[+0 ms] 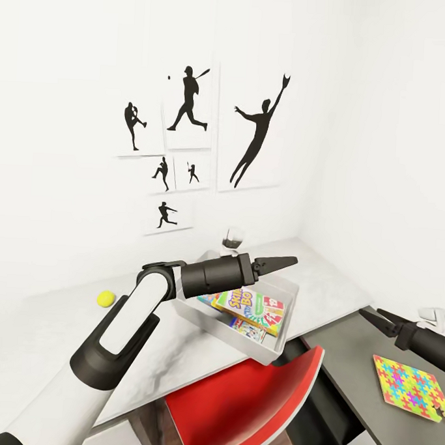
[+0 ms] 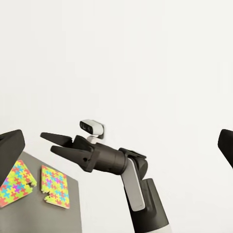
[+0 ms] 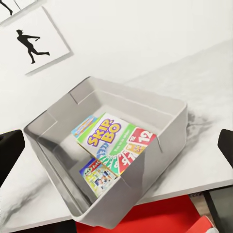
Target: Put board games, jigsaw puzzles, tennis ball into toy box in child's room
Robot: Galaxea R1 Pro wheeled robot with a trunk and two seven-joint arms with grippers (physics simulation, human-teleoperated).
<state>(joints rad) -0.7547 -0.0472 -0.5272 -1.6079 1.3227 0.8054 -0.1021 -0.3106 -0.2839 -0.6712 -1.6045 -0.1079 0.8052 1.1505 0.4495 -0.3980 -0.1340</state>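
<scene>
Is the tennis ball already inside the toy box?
No, the tennis ball lies on the white table, apart from the toy box, which holds board games.

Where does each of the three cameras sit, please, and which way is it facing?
Head view: on the head, looking down over the marble table and toy box; both arms show.
Left wrist view: on the left arm, facing the right gripper and two jigsaw puzzles.
Right wrist view: on the right arm, facing into the toy box.
Shared: the Skip-Bo board game, head and right wrist.
</scene>
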